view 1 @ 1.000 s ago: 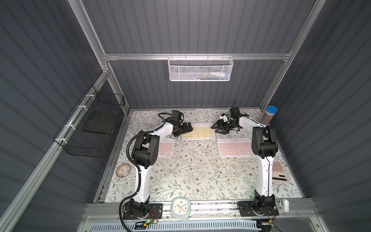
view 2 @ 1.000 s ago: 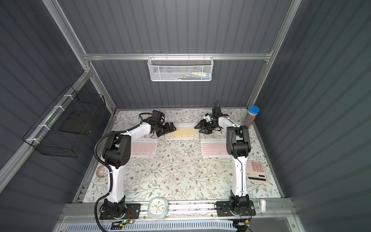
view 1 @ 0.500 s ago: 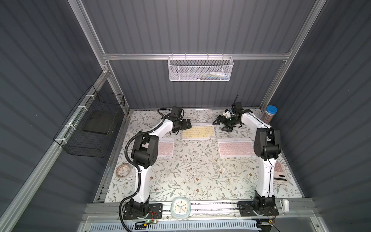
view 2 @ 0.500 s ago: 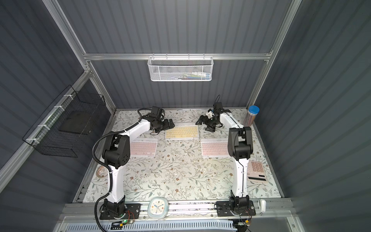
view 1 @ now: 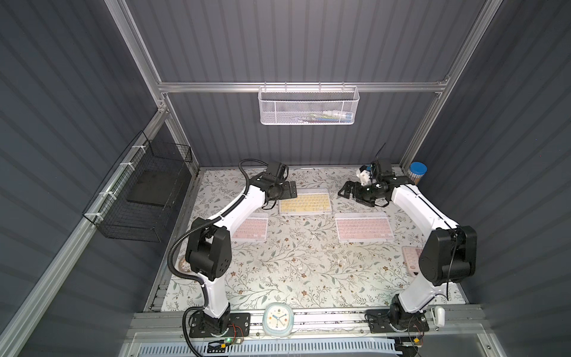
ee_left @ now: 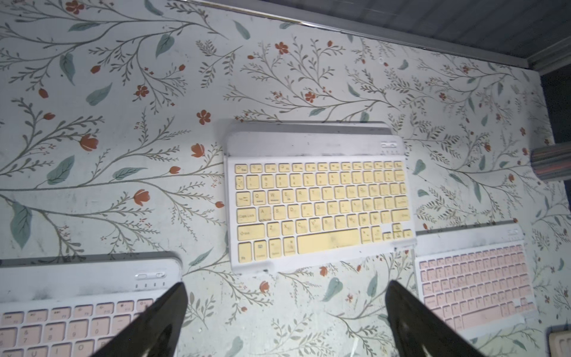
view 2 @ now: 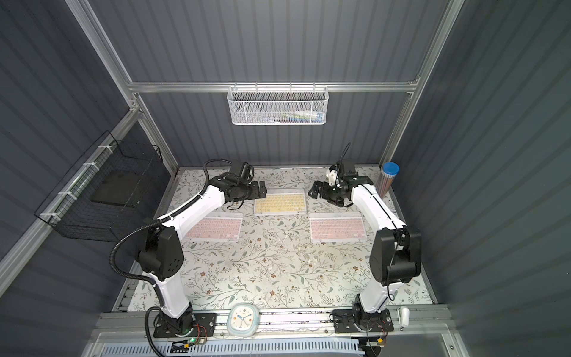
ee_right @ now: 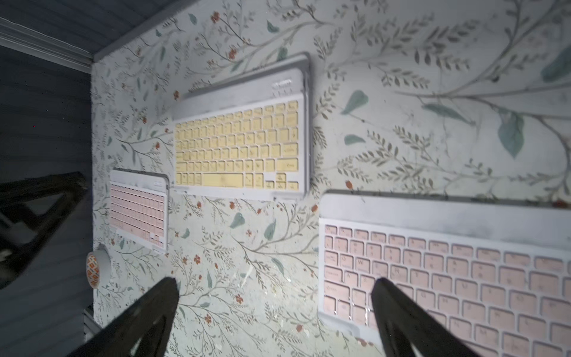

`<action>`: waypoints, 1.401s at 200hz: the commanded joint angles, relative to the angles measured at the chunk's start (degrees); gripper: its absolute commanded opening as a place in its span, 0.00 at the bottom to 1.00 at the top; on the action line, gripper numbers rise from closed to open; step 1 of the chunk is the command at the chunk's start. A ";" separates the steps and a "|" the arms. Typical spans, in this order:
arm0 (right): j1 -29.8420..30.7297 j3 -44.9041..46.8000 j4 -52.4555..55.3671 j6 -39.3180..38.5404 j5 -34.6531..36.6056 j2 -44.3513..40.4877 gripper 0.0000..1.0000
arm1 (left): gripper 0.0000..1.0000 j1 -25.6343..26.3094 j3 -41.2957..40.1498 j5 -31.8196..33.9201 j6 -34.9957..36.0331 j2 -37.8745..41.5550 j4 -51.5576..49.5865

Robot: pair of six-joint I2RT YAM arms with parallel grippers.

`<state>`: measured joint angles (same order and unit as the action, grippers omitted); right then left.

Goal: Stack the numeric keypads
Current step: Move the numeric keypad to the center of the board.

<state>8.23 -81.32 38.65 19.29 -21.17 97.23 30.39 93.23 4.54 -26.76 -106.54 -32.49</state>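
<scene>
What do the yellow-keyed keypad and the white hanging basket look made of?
Yellow-keyed keypad: likely plastic, with a matte white frame carrying grey smudges and moulded pastel keycaps. White hanging basket: looks like white-coated metal mesh, going by the fine perforations and wire rim.

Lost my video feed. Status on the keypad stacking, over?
Left gripper open, empty; right gripper open, empty. Yellow keypad flat between them; left pink keypad, right pink keypad lie apart, unstacked. Nothing lies on them.

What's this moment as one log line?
left gripper: open | right gripper: open | yellow keypad: between them, ungripped | pink keypads: unstacked
</scene>
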 commanded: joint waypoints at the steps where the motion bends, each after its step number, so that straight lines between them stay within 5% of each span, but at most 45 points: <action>1: -0.84 2.33 3.21 -1.08 9.49 -0.32 0.99 | 1.00 2.47 -0.94 2.78 -1.30 0.29 -5.10; 34: -6.48 11.83 -4.89 1.18 13.77 -6.58 0.99 | 1.00 5.14 -1.42 3.20 -4.64 0.06 -6.44; 119: -18.85 10.60 -4.73 -0.85 15.00 -2.57 0.99 | 1.00 7.52 -3.06 -1.15 -6.16 -4.32 -2.70; 206: -20.50 9.81 -5.50 -8.15 14.67 3.80 0.99 | 1.00 13.30 -1.19 1.42 -14.47 -8.99 -0.65; 280: -22.15 11.09 -7.21 -6.73 11.75 7.77 0.99 | 1.00 14.08 4.30 -0.35 -12.42 -15.87 2.61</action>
<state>-13.08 -70.59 32.14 12.43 -7.94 104.47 44.53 94.04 4.32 -39.90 -120.44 -30.68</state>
